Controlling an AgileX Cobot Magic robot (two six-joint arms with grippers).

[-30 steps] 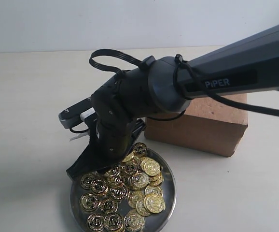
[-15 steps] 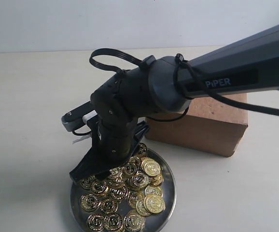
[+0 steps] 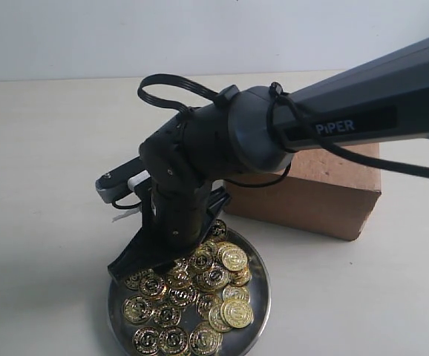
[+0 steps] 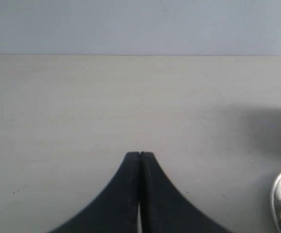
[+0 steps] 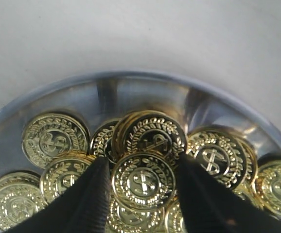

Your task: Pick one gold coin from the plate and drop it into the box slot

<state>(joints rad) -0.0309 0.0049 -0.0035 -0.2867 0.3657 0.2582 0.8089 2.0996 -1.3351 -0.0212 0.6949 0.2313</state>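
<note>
Though the exterior view hides it, right jaws astride one coin, parted (wrist view), left jaws closed.

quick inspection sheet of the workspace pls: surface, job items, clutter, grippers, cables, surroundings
surface: pale matte tabletop, a few small dark marks seen
job's things: silver plate heaped with gold coins; brown box behind it; slot not in view
clutter: nothing seen
grippers: right gripper down in the plate, fingers either side of one coin, grip not confirmable; left gripper shut, empty, over bare table
cables: black cable looped at the right wrist, hanging free
surroundings: plain pale wall
</note>
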